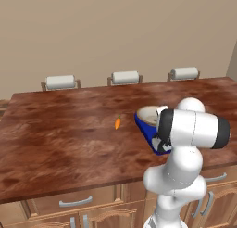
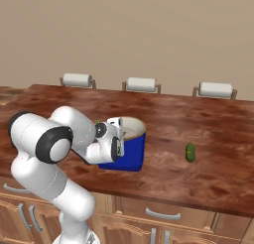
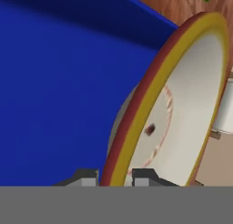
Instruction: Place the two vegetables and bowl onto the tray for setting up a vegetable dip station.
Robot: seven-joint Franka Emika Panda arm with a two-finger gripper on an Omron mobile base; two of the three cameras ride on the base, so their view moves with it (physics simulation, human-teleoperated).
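Your gripper (image 3: pixel 115 176) is pinched shut on the bowl (image 3: pixel 182 104) rim, with the bowl directly above the tray (image 3: pixel 54 95); you lower straight down.

Two base views look forward and down over the arm from behind, left and right, sharing the bench (image 1: pixel 55 143), tray (image 2: pixel 130 151) and bowl (image 2: pixel 133 128). The hand view sits very close to the bowl's rim.
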